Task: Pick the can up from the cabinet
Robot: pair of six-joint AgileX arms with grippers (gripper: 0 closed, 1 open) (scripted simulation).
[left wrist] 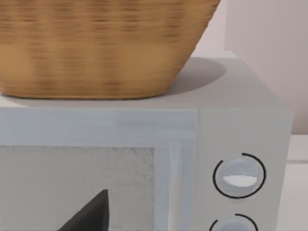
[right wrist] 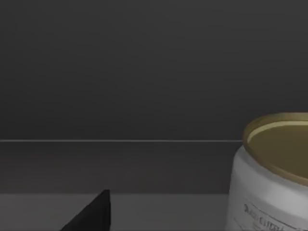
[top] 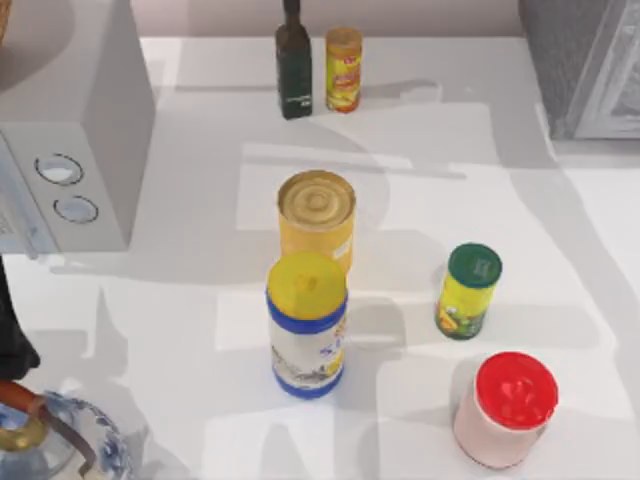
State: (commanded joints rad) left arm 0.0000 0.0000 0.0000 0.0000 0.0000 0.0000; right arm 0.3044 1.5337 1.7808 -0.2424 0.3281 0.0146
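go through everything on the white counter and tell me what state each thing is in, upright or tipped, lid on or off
can: upright, gold top sealed, on the counter.
blue-banded jar: upright, yellow cap on, just in front of the can.
green-capped bottle: upright, capped.
red-lidded jar: upright, lid on.
dark bottle: upright, capped.
yellow canister: upright, closed.

a dark part of my left arm (top: 14,335) sits at the table's left edge, low down.

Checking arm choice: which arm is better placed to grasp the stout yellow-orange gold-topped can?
Left, probably: a green-capped yellow bottle and a red-lidded jar stand on the can's right.
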